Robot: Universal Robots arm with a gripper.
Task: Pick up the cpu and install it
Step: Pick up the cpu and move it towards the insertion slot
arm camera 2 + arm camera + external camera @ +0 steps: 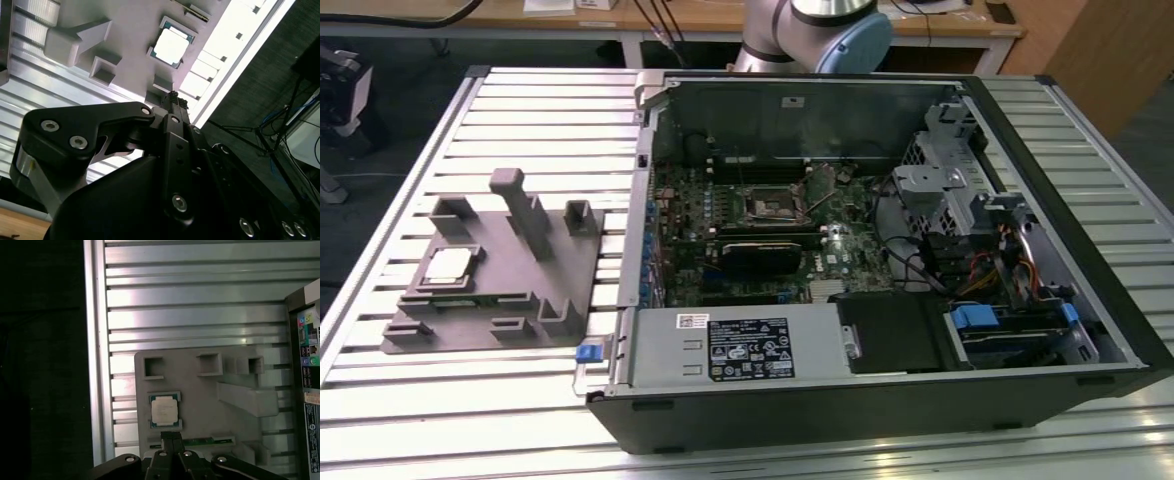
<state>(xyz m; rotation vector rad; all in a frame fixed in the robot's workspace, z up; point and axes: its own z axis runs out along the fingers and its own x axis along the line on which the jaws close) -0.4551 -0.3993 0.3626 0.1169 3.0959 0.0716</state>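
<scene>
1. Cpu (448, 264) lying flat, silver top up, in a shallow square recess of the grey fixture (520, 300), at the exterior view's left.
2. Fixture set on the slatted aluminium surface (520, 100), just beside the open computer case (881, 415).
3. In the first wrist view, hand (170, 436) with fingers pressed together, pinching nothing, poised over the fixture near the cpu and apart from it.
4. Inside the case, black-framed motherboard socket (771, 203), with the black heatsink block (758, 257) just beside it.

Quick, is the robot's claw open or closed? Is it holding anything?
Gripper: closed, holding nothing; the cpu lies in the grey fixture.
</scene>
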